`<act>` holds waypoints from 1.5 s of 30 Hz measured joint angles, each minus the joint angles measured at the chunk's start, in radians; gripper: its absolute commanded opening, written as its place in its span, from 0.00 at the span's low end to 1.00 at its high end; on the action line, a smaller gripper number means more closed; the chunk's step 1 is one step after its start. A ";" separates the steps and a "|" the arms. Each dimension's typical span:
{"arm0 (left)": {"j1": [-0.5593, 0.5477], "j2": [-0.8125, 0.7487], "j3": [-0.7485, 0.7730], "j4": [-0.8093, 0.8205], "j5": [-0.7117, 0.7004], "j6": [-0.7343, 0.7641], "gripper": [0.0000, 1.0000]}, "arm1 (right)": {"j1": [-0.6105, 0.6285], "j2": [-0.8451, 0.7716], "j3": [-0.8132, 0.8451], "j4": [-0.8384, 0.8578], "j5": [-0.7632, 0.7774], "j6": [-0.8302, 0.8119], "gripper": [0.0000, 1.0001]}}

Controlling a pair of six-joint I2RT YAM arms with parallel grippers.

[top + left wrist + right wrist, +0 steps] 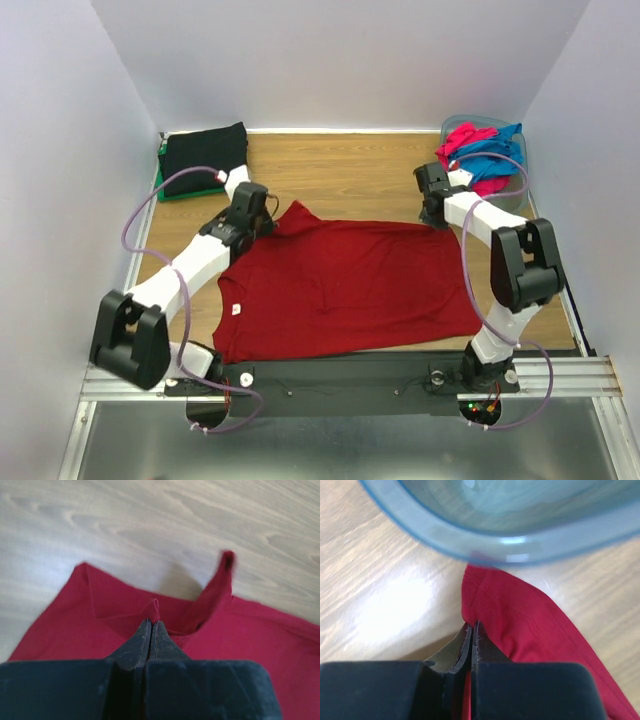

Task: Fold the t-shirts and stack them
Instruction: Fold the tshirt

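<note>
A dark red t-shirt (340,285) lies spread flat on the wooden table. My left gripper (262,222) is shut on its far left sleeve; the left wrist view shows red cloth (125,605) pinched at the fingertips (151,625). My right gripper (432,212) is shut on the shirt's far right corner; the right wrist view shows red cloth (520,620) between the fingertips (472,627). A folded black t-shirt (205,150) lies on a green one (180,192) at the far left. Bright pink (462,138) and blue (495,150) shirts sit in the tub.
A grey-blue plastic tub (530,170) stands at the far right corner; its rim (470,540) shows just beyond my right fingertips. White walls enclose the table on three sides. A black rail (340,375) runs along the near edge.
</note>
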 measured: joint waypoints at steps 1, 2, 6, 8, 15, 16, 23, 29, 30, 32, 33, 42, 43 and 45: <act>-0.004 -0.024 -0.023 0.001 0.000 -0.005 0.00 | 0.002 -0.023 -0.011 0.000 -0.001 0.000 0.00; -0.011 -0.064 -0.059 -0.001 0.000 -0.016 0.00 | 0.006 -0.053 -0.031 -0.001 -0.003 0.000 0.00; -0.044 -0.227 -0.183 -0.006 -0.003 -0.063 0.00 | 0.029 -0.137 -0.094 0.001 -0.011 0.005 0.00; -0.065 -0.297 -0.235 -0.013 -0.002 -0.085 0.00 | 0.041 -0.180 -0.143 0.000 -0.021 0.012 0.00; -0.145 -0.514 -0.346 -0.097 -0.007 -0.172 0.00 | 0.051 -0.296 -0.259 -0.007 -0.037 0.022 0.00; -0.154 -0.550 -0.360 -0.116 -0.007 -0.188 0.00 | 0.051 -0.327 -0.275 -0.011 -0.039 0.023 0.00; -0.185 -0.773 -0.439 -0.262 0.011 -0.308 0.00 | 0.051 -0.458 -0.333 -0.010 -0.038 0.023 0.01; -0.195 -0.822 -0.445 -0.345 0.043 -0.399 0.00 | 0.052 -0.479 -0.374 -0.014 -0.038 0.027 0.01; -0.197 -0.823 -0.445 -0.366 0.046 -0.415 0.00 | 0.051 -0.481 -0.379 -0.014 -0.039 0.027 0.01; -0.200 -0.833 -0.445 -0.396 0.052 -0.437 0.00 | 0.051 -0.489 -0.387 -0.021 -0.038 0.029 0.01; -0.204 -0.837 -0.445 -0.409 0.055 -0.449 0.00 | 0.052 -0.494 -0.389 -0.021 -0.038 0.029 0.01; -0.211 -0.862 -0.450 -0.504 0.138 -0.508 0.41 | 0.052 -0.544 -0.454 -0.018 -0.032 0.052 0.19; -0.212 -0.868 -0.451 -0.511 0.146 -0.509 0.56 | 0.052 -0.552 -0.472 -0.020 -0.032 0.060 0.28; -0.216 -0.893 -0.455 -0.528 0.175 -0.517 0.88 | 0.052 -0.575 -0.528 -0.033 -0.031 0.077 0.33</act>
